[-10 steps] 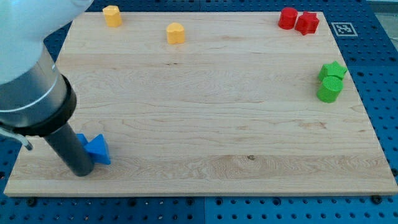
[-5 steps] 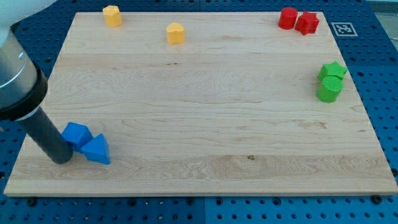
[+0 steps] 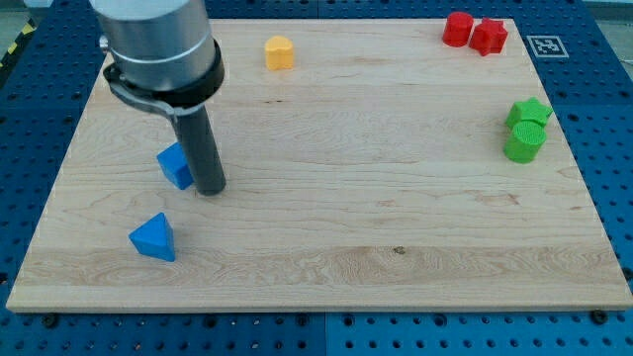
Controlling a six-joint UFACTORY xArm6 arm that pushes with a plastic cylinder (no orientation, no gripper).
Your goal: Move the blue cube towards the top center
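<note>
The blue cube (image 3: 175,165) lies on the wooden board (image 3: 376,198) at the left, partly hidden by my rod. My tip (image 3: 211,191) rests on the board right beside the cube, at its right and slightly lower, touching or nearly touching it. A blue triangular block (image 3: 154,237) lies apart, lower left of the cube.
A yellow block (image 3: 280,51) sits near the board's top, left of centre. Two red blocks (image 3: 473,32) sit at the top right. Two green blocks (image 3: 526,129) sit at the right edge. The arm's body hides the top left corner.
The blue cube has moved up and right, away from the blue triangular block. My tip moved from the lower left of the blocks to the cube's right side.
</note>
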